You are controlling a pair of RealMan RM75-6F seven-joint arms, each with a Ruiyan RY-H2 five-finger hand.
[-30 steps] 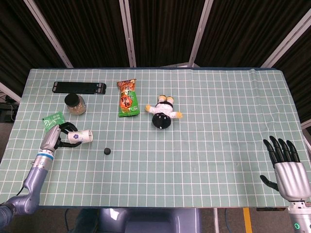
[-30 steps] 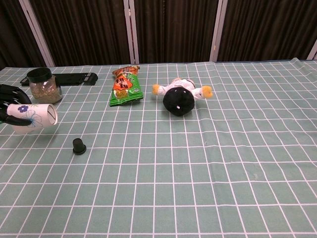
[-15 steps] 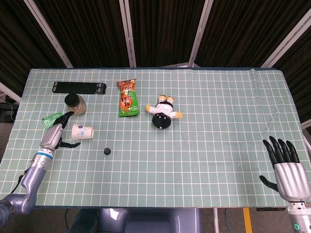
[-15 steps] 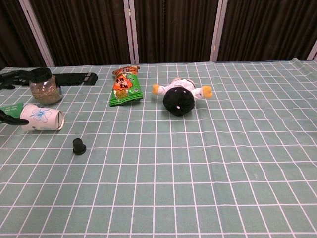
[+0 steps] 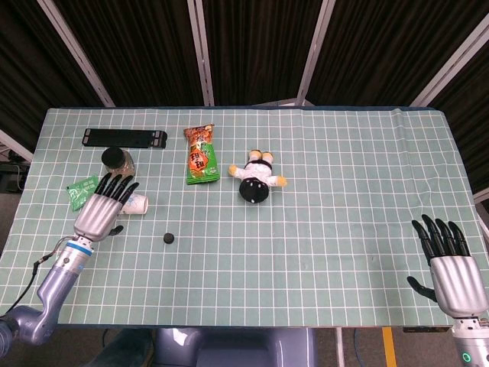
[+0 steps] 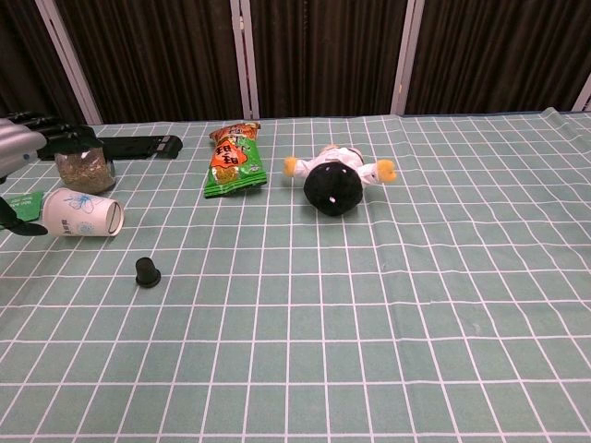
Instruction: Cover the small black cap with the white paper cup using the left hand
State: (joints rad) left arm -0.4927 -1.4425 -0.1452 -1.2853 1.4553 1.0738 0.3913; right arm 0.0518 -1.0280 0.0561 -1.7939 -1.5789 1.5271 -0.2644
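The white paper cup (image 5: 136, 203) (image 6: 83, 214) lies on its side on the green gridded cloth, its mouth facing right. The small black cap (image 5: 168, 238) (image 6: 147, 271) stands a little in front and to the right of the cup. My left hand (image 5: 104, 209) (image 6: 23, 138) hovers over the cup with its fingers spread and holds nothing. My right hand (image 5: 447, 264) hovers open at the table's near right corner, far from both objects.
A glass jar (image 5: 118, 162) stands just behind the cup. A green packet (image 5: 80, 192) lies left of it, a black bar (image 5: 125, 138) further back. A snack bag (image 5: 201, 154) and a plush doll (image 5: 257, 175) lie mid-table.
My left hand let go of the cup and lifted above it with fingers spread. The cup dropped onto the cloth and rolled slightly. The right hand stayed put.
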